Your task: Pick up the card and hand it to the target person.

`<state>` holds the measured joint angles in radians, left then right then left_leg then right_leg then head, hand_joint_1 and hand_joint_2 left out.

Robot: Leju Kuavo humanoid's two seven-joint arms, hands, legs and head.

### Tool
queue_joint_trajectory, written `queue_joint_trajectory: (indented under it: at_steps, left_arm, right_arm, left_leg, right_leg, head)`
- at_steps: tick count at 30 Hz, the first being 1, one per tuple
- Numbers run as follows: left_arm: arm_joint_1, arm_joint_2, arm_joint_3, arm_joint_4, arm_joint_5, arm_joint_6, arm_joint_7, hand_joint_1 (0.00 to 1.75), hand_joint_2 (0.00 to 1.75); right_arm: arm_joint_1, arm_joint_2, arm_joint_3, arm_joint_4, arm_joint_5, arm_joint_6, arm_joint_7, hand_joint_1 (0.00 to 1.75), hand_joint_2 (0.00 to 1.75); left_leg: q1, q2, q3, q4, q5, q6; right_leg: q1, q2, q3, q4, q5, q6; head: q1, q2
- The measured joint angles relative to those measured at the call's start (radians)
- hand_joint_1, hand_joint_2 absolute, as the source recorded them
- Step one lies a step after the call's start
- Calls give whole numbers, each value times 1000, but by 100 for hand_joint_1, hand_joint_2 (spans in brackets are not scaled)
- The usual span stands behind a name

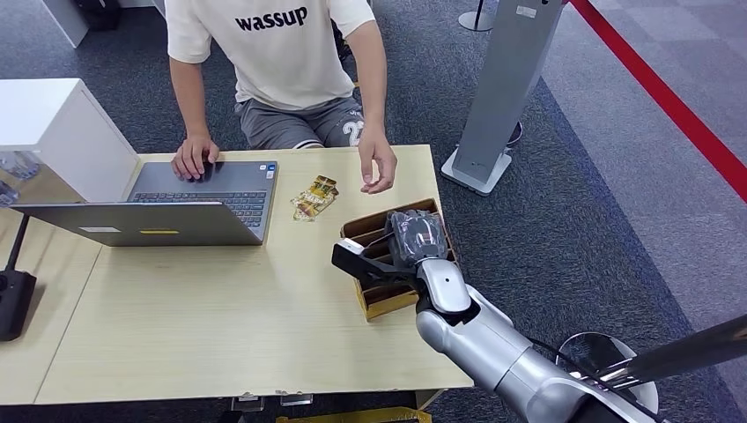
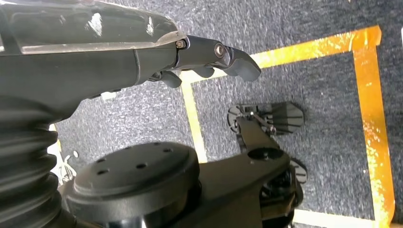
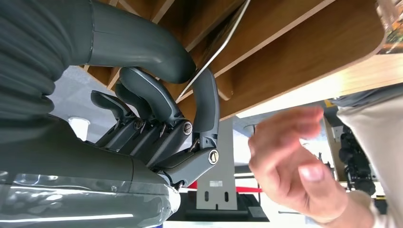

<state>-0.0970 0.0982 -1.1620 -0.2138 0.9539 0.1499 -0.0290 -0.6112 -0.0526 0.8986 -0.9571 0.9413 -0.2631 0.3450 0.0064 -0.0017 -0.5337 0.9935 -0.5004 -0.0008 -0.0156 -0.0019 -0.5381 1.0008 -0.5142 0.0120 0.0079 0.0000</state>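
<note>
The right hand's fingers (image 3: 142,102) are curled, and the thumb and one finger pinch the upper edge of the card (image 3: 216,50), a thin sheet standing edge-on in a slot of the wooden holder (image 1: 380,300). The holder sits at the desk's (image 1: 220,326) right edge, and the right hand (image 1: 401,242) is over it. The card's long axis seems to run up out of the slot, so I judge the lift must go along that line before any turn. The person's hand (image 1: 377,163) waits open near the desk's far edge, just beyond the holder. The left hand (image 2: 209,57) hangs over the floor, fingers loosely bent, holding nothing.
</note>
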Motion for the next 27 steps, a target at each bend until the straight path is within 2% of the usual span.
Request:
queue_joint_trajectory:
  at_steps: [6, 12, 21, 27]
  left_arm:
    - [0, 1, 0, 0, 0, 5, 0, 0, 175]
    - [1, 1, 0, 0, 15, 7, 1, 0, 175]
    - [2, 1, 0, 0, 41, 12, 11, 0, 175]
    - [2, 1, 0, 0, 42, 8, 11, 0, 175]
  right_arm:
    - [0, -23, -25, -75, 26, 11, 40, 175, 175]
    - [5, -68, -73, -258, 89, 14, 91, 175, 175]
    - [41, -116, -138, -561, 149, -28, 100, 175, 175]
    - [90, -133, -149, -678, 160, -62, 91, 175, 175]
  left_leg:
    - [0, 0, -1, 0, 0, 0]
    - [0, 0, -1, 0, 0, 0]
    - [0, 0, -1, 0, 0, 0]
    - [0, 0, -1, 0, 0, 0]
  right_leg:
    - [0, 0, 0, 0, 0, 0]
    - [0, 0, -1, 0, 0, 0]
    - [0, 0, -1, 0, 0, 0]
    - [0, 0, -1, 0, 0, 0]
  head:
    - [2, 0]
    - [1, 0]
    - [1, 0]
    - [1, 0]
